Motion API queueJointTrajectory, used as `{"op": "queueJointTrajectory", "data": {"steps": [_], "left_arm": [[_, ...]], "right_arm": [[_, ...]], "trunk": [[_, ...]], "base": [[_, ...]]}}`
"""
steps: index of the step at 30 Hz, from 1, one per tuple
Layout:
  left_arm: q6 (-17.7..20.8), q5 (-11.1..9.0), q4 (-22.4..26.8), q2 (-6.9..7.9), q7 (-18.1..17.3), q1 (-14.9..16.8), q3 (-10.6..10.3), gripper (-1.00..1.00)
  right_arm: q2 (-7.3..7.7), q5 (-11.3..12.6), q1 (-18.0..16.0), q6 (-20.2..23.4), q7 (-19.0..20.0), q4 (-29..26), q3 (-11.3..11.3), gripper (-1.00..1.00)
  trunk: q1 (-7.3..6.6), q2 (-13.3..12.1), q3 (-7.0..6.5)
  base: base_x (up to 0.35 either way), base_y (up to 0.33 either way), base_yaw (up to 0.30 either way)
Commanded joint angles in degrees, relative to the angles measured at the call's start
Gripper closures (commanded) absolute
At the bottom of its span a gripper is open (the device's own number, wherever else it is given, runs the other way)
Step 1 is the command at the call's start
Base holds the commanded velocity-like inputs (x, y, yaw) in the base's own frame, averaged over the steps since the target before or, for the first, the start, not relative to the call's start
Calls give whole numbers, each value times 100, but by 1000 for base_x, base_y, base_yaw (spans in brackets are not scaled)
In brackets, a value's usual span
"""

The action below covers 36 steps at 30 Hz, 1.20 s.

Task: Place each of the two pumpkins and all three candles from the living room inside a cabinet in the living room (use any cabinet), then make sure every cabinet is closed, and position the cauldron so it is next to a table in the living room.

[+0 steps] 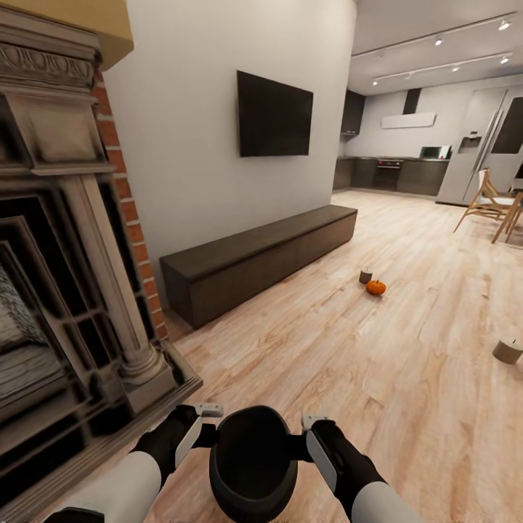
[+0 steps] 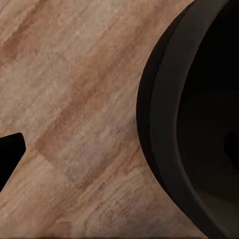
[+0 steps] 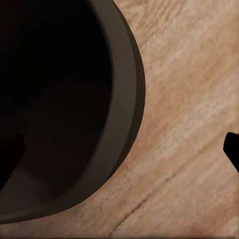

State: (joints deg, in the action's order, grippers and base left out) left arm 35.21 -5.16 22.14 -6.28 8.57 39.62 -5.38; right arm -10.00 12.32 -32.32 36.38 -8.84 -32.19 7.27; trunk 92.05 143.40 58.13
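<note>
Head view is showing the cauldron [image 1: 253, 465] sitting at six o'clock between the two arms, its lower belly cut off by the picture's edge. The left gripper [image 1: 205, 421] is pressing at the pot's nine o'clock side and the right gripper [image 1: 314, 428] at its three o'clock side; whether each claw is clamping the rim or merely lying against it I cannot tell, though the fingertips are showing, one inside the pot and one outside on each gripper. Wrist views are showing only dark rim [image 2: 164, 129] and interior [image 3: 59, 99] over wooden floor [image 2: 74, 99], and black fingertips at the edges. The cabinet [image 1: 254, 261] is running toward one o'clock, its fronts appearing shut. A pumpkin [image 1: 375, 288] is lying at one o'clock beside a candle [image 1: 365, 276], another candle [image 1: 508, 351] at three o'clock is partly cropped. A fireplace [image 1: 65, 290] is filling nine o'clock
</note>
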Motion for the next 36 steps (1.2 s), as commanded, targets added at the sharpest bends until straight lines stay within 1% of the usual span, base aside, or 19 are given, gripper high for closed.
{"op": "queueJointTrajectory", "data": {"steps": [1,9,14,22,27,33,36], "left_arm": [[24,-55,6,4,36,2,-42,-100],[-7,-63,-7,2,-2,2,-42,-100],[-151,-64,-8,0,-28,2,-42,-100],[-219,-64,-8,-1,-38,2,-42,-100],[-263,-64,-8,1,-39,2,-42,-100],[-270,-64,-8,-2,-40,2,-42,-100],[-278,-64,-8,-1,-139,2,-42,-100]], "right_arm": [[0,59,-2,18,-51,-2,16,-100],[0,61,-2,10,-48,18,19,-100],[0,62,-2,10,-46,20,25,-100],[0,60,-2,8,-40,20,36,-100],[0,67,-2,2,-39,20,139,-100],[0,68,-2,1,-39,20,171,-100],[0,68,-2,-10,-39,20,175,-100]], "trunk": [[1,4,28],[22,15,206],[34,22,316],[55,32,494],[55,32,494],[55,32,494],[55,32,494]], "base": [[0,0,0],[0,0,0],[0,0,0],[0,0,0],[0,0,0],[0,0,0],[54,0,0]]}}
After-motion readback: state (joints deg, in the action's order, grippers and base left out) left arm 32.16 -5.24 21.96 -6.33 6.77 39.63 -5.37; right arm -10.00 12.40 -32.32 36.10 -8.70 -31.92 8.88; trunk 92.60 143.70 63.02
